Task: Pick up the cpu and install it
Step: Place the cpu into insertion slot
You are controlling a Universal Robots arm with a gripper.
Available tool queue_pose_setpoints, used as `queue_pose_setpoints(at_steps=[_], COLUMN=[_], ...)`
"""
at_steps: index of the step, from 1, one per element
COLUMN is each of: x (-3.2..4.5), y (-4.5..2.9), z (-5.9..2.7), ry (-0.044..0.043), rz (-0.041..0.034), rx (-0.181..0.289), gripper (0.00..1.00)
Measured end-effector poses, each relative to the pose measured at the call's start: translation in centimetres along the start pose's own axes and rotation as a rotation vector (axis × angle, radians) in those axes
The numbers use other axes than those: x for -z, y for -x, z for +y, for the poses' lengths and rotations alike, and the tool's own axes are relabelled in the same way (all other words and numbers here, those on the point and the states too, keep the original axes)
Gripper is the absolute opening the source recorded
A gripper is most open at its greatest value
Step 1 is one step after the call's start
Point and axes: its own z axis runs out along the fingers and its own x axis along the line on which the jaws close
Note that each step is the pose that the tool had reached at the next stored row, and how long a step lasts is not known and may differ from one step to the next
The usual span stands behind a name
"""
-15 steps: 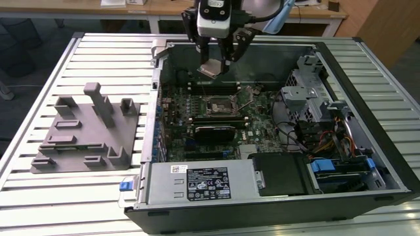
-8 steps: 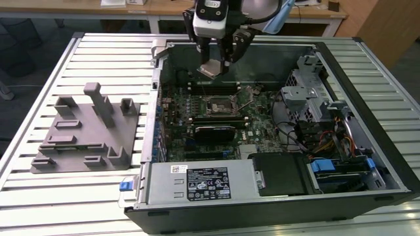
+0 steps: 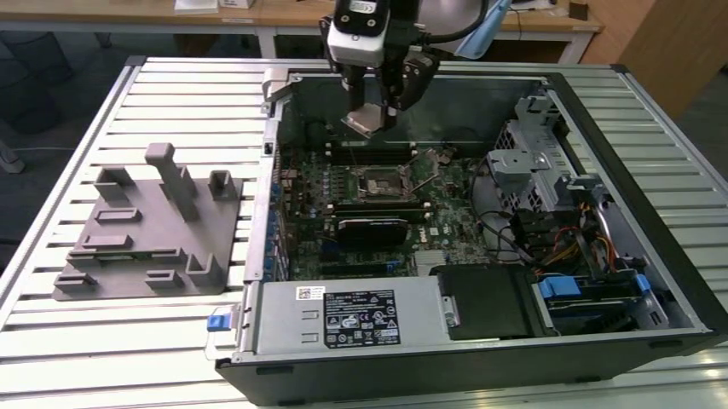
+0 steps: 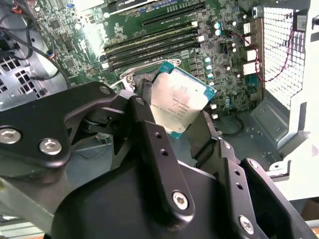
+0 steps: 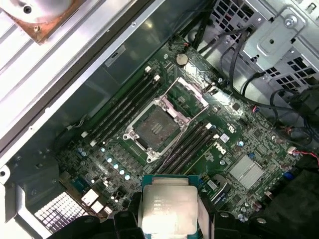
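Note:
The cpu (image 3: 366, 120), a flat square chip with a silvery top, hangs tilted in the air over the back of the open computer case. My gripper (image 3: 377, 109) is shut on it, its black fingers (image 4: 149, 130) pressing two opposite edges. Both wrist views show the cpu (image 4: 180, 103) (image 5: 168, 209) held between the fingers above the green motherboard. The socket (image 5: 154, 127) lies below and ahead of the chip with its metal frame swung open and its bed bare. In the exterior view the socket (image 3: 381, 181) sits nearer the camera than the gripper.
A grey plastic fixture (image 3: 148, 230) with upright blocks stands on the slatted table at the exterior view's left. Inside the case are memory slots (image 5: 124, 107), a drive cage (image 3: 534, 162) with cables, and a power supply (image 3: 341, 317) at the front.

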Motion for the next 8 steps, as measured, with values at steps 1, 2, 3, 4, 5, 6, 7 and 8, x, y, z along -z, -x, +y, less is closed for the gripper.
queue_pose_setpoints(at_steps=[1,2,3,4,5,6,7,8], x=[-0.05,-0.05,-0.06,-0.07,-0.08,-0.09,-0.10,-0.10], y=[0.00,0.00,0.00,0.00,0.00,0.00,0.00,0.00], z=[0.00,0.00,0.00,0.00,0.00,0.00,0.00,0.00], ry=[-0.0006,-0.0007,-0.0009,-0.0010,-0.0011,-0.0012,-0.0014,-0.0015], rz=[-0.0009,-0.0012,-0.0014,-0.0016,-0.0019,-0.0021,-0.0023,-0.0025], rx=[-0.035,-0.045,-0.054,-0.063,-0.073,-0.083,-0.092,-0.101], gripper=[0.53,0.53,0.53,0.53,0.53,0.53,0.53,0.53])
